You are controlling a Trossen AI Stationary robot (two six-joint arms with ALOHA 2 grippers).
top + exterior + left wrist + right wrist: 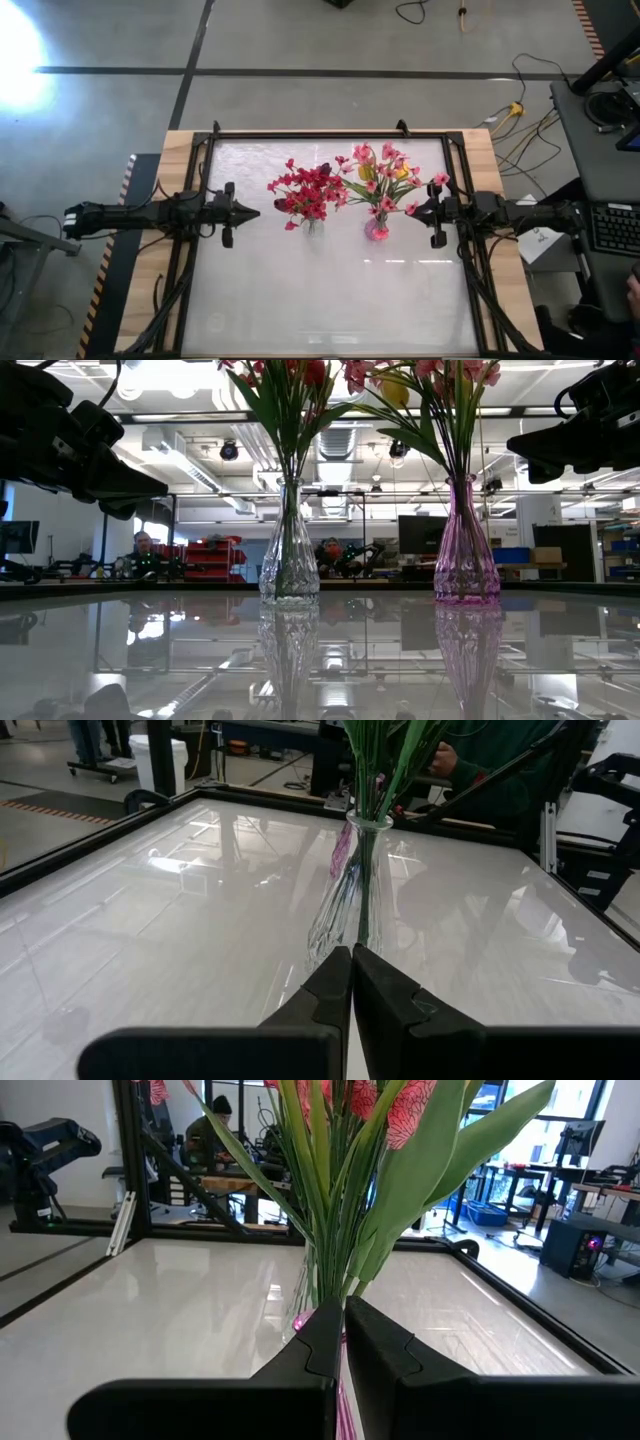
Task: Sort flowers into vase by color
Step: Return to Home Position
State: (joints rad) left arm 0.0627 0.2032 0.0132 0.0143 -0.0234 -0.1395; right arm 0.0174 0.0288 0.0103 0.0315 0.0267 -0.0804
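A clear glass vase [289, 545] holds dark-red flowers [306, 192] by their green stems, left of the table's middle. Right of it, a pink glass vase [465, 542] holds pink flowers with a few yellow blossoms [381, 178]. Both vases rest on their bases on the glossy white tabletop [330, 290]. My left gripper [255, 211] hovers shut at the table's left, pointing at the clear vase [350, 895]. My right gripper [413, 209] hovers shut just right of the pink vase, and the pink bouquet's stems and leaves [340, 1210] rise just beyond its fingertips.
A black frame [330, 134] borders the white tabletop. Free room lies across the table's near half. Beyond the table stand racks, monitors and seated people [145, 550]. A desk with a keyboard [612, 228] is off the right edge.
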